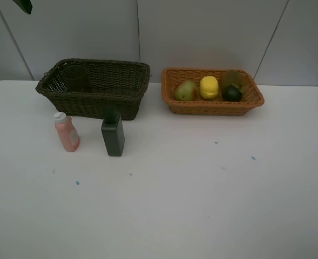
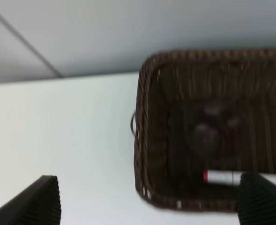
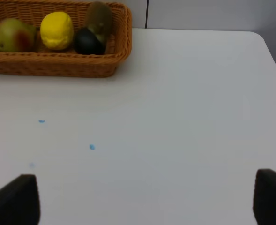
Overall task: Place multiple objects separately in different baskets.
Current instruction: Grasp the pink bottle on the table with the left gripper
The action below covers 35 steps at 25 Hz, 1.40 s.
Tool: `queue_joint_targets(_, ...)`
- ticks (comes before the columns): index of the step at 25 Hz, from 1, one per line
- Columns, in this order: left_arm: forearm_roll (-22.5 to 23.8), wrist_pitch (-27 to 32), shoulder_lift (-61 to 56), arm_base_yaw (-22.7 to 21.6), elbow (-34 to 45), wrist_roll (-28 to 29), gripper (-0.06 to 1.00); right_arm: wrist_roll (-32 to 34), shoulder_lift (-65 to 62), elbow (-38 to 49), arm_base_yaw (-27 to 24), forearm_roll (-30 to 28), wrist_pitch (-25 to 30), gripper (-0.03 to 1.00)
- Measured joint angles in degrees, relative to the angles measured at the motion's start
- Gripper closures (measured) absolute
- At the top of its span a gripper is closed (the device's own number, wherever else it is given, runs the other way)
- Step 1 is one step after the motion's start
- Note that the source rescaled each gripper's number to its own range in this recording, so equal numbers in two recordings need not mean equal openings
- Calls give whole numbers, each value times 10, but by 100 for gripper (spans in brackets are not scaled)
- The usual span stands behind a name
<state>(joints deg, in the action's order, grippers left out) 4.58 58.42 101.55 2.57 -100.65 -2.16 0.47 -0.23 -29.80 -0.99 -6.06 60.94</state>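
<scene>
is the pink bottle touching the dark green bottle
Apart. The exterior high view shows bare white table between the pink bottle and the dark green bottle, both standing in front of the dark basket.

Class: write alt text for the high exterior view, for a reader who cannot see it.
Two wicker baskets sit at the back of a white table: the dark basket, left, holds a tinted cup; the orange basket, right, holds an apple, lemon, mangosteen and kiwi. A pink bottle and a dark green bottle stand before the dark basket.
</scene>
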Motion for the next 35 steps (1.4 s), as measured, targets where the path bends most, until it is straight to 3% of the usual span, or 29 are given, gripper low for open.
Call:
queue_joint_targets(5, -34, 103, -31, -1, 0, -6, -3, 0, 0, 0, 0, 0, 0, -2)
queue_joint_targets(9, -66, 110, -39, 4, 11, -7, -3, 0, 0, 0, 0, 0, 0, -2)
queue_joint_targets(16, -72, 111, -39, 55, 107, 10, -3, 0, 0, 0, 0, 0, 0, -2)
queue_joint_targets(25, -72, 20, -39, 82, 258, 39, -3, 0, 0, 0, 0, 0, 0, -2)
queue_joint_targets(35, -75, -88, -39, 82, 352, 50, -3, 0, 0, 0, 0, 0, 0, -2)
